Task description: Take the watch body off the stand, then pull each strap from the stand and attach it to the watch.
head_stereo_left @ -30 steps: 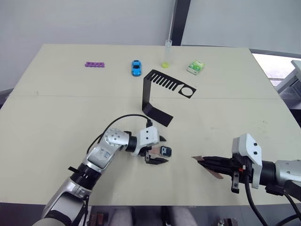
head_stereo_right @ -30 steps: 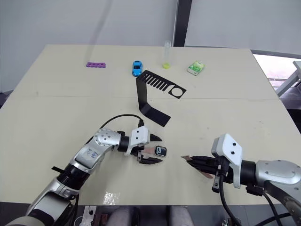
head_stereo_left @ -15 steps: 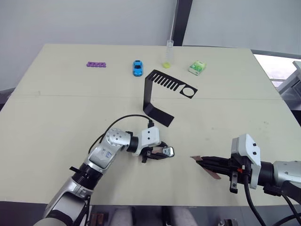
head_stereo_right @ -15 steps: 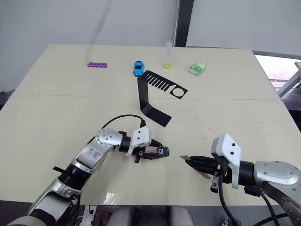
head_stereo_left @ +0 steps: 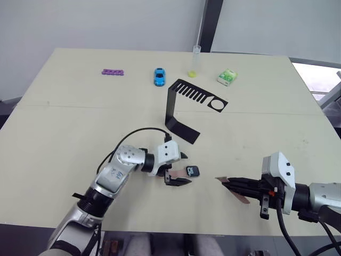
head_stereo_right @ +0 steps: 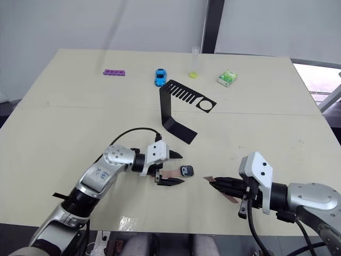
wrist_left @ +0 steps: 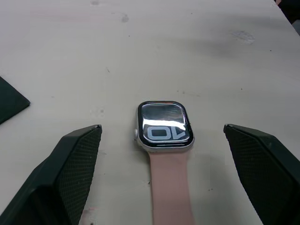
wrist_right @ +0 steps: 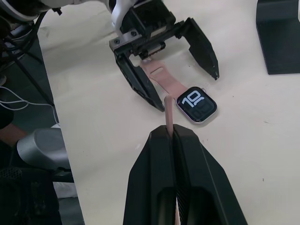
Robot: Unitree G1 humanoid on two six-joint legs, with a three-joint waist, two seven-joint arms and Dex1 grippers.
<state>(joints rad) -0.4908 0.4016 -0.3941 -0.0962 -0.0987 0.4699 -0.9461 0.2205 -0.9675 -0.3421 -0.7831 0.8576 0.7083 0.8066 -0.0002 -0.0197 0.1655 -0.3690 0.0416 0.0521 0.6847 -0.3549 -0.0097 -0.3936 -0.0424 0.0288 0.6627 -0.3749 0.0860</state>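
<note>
Pale tabletop [head_stereo_left: 64, 128] stretches out under both my arms, with a grey wall behind it. At the far side sit a purple knobbly strip [head_stereo_left: 112, 71], a little blue toy car [head_stereo_left: 159, 76], a clear tube [head_stereo_left: 194, 61] and a green-white packet [head_stereo_left: 227, 78]. Nearer the middle stands the black stand [head_stereo_left: 184, 109], its slotted arm bare and its base flat on the table.

Down in front, my left gripper [head_stereo_left: 180, 168] lies low on the table with its fingers spread wide, one on each side of the watch. Between them rests the watch body [wrist_left: 164, 125], screen up and showing white marks, with one pinkish strap [wrist_left: 171, 187] already joined to it and running back toward my wrist. I am not touching either.

Over on the right, my right gripper [head_stereo_left: 222, 180] is clamped tight on the second strap [wrist_right: 168, 111], whose tip pokes out past my fingertips and points toward the watch body, well apart from it.
</note>
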